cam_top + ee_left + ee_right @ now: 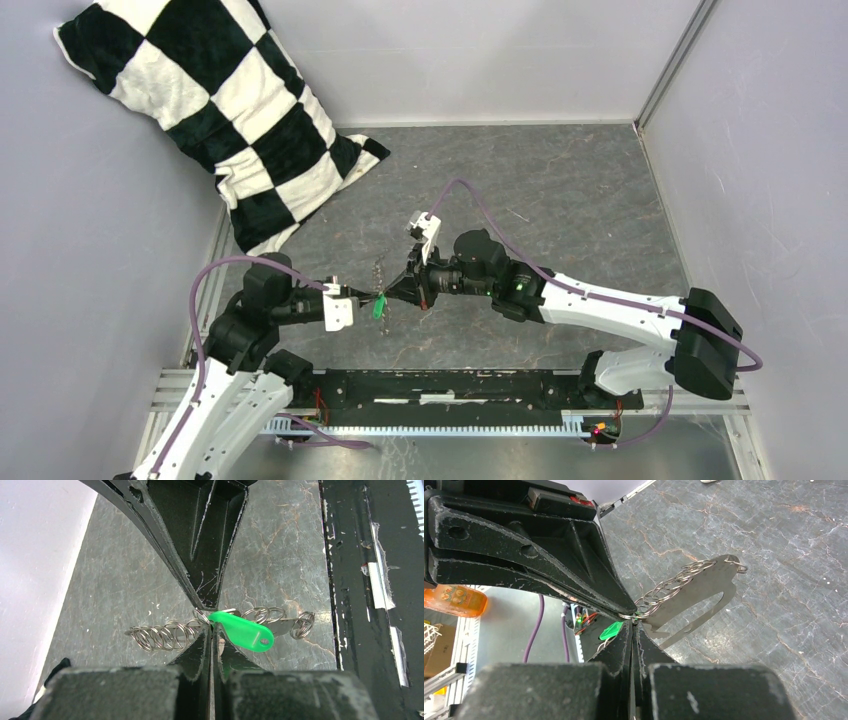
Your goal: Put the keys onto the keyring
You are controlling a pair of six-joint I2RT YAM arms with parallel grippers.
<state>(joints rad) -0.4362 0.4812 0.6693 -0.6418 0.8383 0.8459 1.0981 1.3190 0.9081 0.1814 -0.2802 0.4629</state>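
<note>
Both grippers meet tip to tip, well apart from the checkered pillow (230, 110) on its near side. The left gripper (212, 632) is closed on the green keys (242, 630), the right gripper (631, 627) on the keyring (694, 590). I judge the keyring light, thin, springy and slippery, so hold its flat plate, not the loose coils.
</note>
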